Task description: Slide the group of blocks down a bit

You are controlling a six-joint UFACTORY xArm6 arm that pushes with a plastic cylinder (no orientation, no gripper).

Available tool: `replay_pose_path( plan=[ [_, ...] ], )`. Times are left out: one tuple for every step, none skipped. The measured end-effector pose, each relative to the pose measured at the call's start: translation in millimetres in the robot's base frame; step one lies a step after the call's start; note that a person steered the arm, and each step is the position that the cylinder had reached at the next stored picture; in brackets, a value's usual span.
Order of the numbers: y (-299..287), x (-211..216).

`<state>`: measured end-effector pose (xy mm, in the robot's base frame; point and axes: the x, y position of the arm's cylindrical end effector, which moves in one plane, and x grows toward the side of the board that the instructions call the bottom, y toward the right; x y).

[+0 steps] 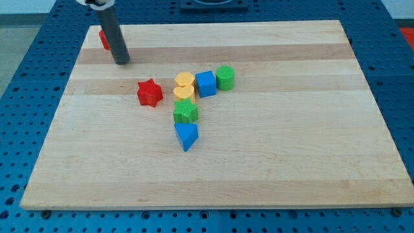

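Observation:
A group of blocks sits near the board's middle: a red star point(149, 92), two yellow blocks, one point(185, 79) above the other point(184, 92), a blue cube point(205, 83), a green cylinder point(225, 77), a green star-like block point(185, 112) and a blue triangle point(185, 136). My tip point(121, 62) rests on the board up and to the left of the red star, apart from the group. Another red block point(103, 39) is partly hidden behind the rod at the top left.
The wooden board point(310, 155) lies on a blue perforated table point(401, 97). The rod slants up toward the view's top left.

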<state>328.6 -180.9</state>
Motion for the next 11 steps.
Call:
replay_pose_path(
  plan=[
    [21,30],
    [38,49],
    [46,55],
    [57,55],
    [114,55],
    [161,50],
    [174,50],
    [215,50],
    [196,58],
    [171,82],
    [154,93]
  ],
)
